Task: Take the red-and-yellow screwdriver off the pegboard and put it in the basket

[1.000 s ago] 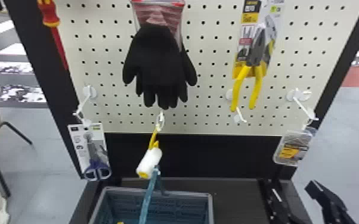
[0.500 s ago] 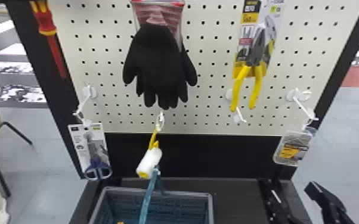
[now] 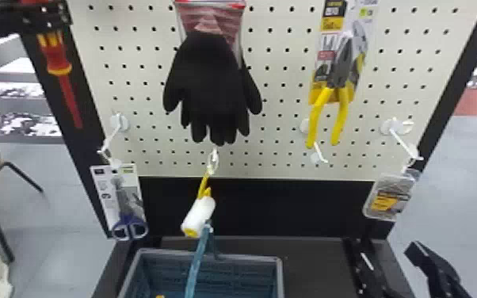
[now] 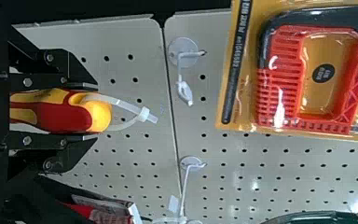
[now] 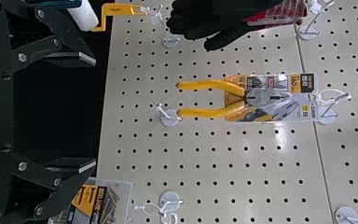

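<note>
One removal done: left gripper (image 4: 97,111) fingers clench the screwdriver (image 3: 57,60), its loop (image 4: 143,114) clear of the nearest hook (image 4: 184,92), by the pegboard (image 3: 281,59); right gripper (image 5: 94,112) fingers released; placement in the basket (image 3: 249,258) remains

Dark shelf (image 3: 313,265) below the pegboard (image 3: 281,166) | blue-grey basket (image 3: 249,259) standing directly on it

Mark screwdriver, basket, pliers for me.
Screwdriver (image 4: 65,116): left wrist view, red part of the handle.
Basket (image 3: 249,258): head view, far rim.
Pliers (image 5: 203,113): right wrist view, one of the yellow handles.
</note>
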